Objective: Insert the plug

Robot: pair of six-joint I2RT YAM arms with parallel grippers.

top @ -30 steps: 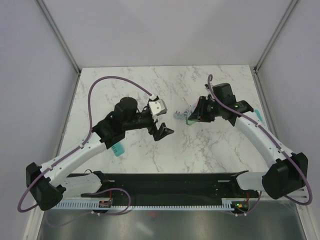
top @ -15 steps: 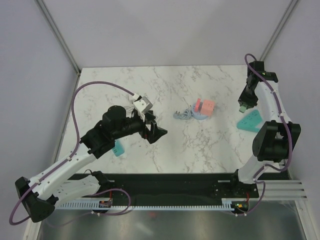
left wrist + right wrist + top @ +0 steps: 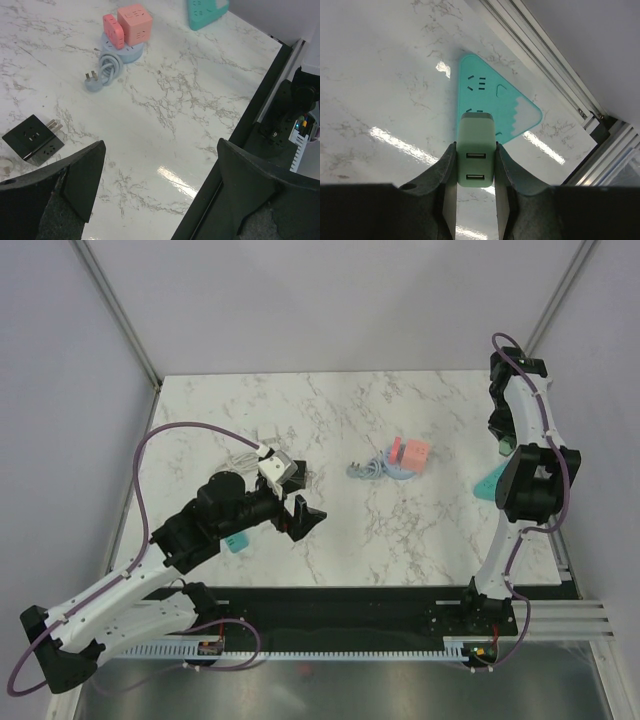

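Observation:
A pale green plug (image 3: pixel 476 155) with two USB ports is clamped between the fingers of my right gripper (image 3: pixel 475 150). It hangs above a teal triangular socket block (image 3: pixel 490 97) that lies flat near the table's right edge. From above, the right gripper (image 3: pixel 505 445) is at the far right, just beyond the teal block (image 3: pixel 486 485). My left gripper (image 3: pixel 161 150) stands wide open over bare marble near the front rail, holding nothing. In the top view the left gripper (image 3: pixel 300 515) is left of centre.
A pink cube adapter (image 3: pixel 135 23) and a pink plug (image 3: pixel 113 30) sit on a round blue base (image 3: pixel 125 52) with a coiled blue cable (image 3: pixel 102 75) mid-table. A black adapter (image 3: pixel 32 139) lies left of it. A small teal block (image 3: pixel 237 541) lies under the left arm. The black front rail (image 3: pixel 350 615) borders the near edge.
The right arm has swung from the middle of the table out to the right edge with the green plug. The left arm has drawn back towards the near left.

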